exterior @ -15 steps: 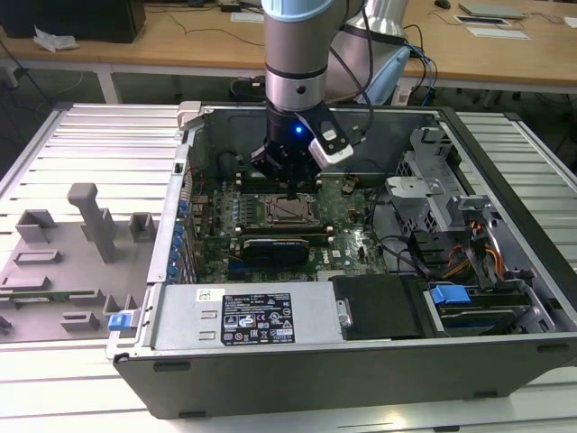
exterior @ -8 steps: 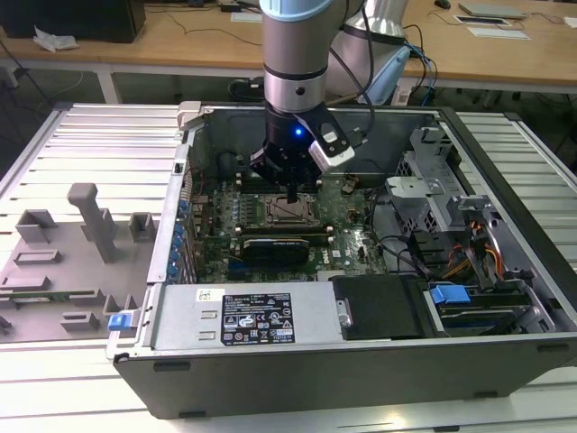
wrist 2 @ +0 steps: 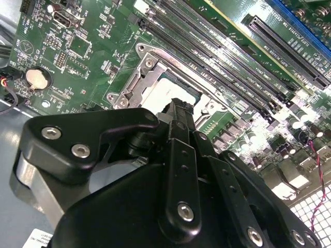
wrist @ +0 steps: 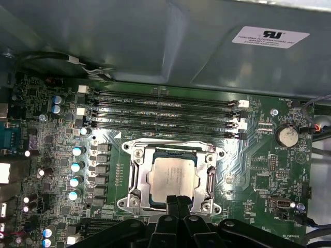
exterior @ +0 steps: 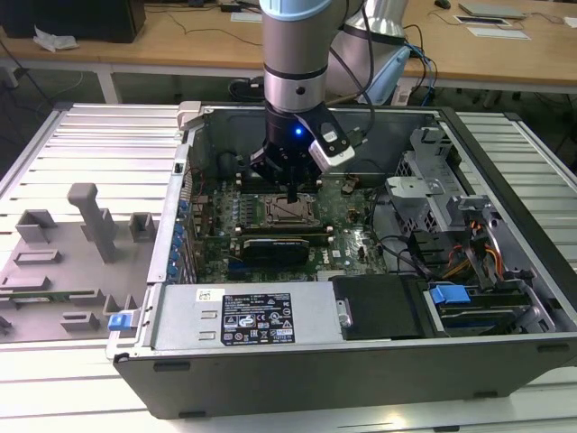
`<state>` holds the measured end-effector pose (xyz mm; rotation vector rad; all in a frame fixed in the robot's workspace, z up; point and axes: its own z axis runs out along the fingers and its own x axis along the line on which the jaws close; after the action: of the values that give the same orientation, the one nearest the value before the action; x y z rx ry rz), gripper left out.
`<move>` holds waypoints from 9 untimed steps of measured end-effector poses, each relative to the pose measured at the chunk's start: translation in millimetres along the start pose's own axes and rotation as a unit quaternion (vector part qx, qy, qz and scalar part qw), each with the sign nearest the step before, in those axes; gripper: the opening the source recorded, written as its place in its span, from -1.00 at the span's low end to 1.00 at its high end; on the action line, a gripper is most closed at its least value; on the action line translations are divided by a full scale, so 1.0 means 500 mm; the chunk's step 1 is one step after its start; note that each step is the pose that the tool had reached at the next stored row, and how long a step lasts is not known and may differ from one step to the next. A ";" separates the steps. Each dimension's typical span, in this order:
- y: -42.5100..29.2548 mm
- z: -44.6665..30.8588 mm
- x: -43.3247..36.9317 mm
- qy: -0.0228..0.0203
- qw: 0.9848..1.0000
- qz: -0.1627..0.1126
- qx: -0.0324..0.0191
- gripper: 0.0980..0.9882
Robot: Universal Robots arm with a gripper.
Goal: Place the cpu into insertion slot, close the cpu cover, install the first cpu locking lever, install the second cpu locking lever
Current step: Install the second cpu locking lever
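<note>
The cpu (wrist: pixel 173 175), a pale silver square, lies flat in the insertion slot (wrist: pixel 173 152), whose dark rim peeks out along one edge. The cpu cover (wrist: pixel 135 173), a silver frame, lies flat around the chip (wrist 2: pixel 155 93) with the chip showing through its window. My gripper (wrist: pixel 178 199) is shut with its fingertips pressed together, empty, right at the cover's near edge; its tips (wrist 2: pixel 178 106) hide that edge. In the exterior view the gripper (exterior: pixel 295 194) points straight down over the socket (exterior: pixel 285 212). I cannot tell the locking levers apart from the frame.
The motherboard sits inside an open computer case (exterior: pixel 505 225). Memory slots (wrist: pixel 165 113) run beside the socket, and a coin battery (wrist: pixel 286 135) is close by. A black expansion card (exterior: pixel 279 245) and the power supply (exterior: pixel 261 316) lie in front. Grey fixtures (exterior: pixel 90 216) stand at the exterior view's left.
</note>
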<state>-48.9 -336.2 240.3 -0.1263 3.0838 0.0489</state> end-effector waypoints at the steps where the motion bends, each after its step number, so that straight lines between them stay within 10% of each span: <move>1: 0.000 0.000 0.000 0.000 1.000 0.000 0.000 -0.98; 9: -0.003 -0.002 0.000 0.000 1.000 0.000 0.000 -0.98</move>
<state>-48.9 -337.7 241.3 -0.1264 3.0838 0.0489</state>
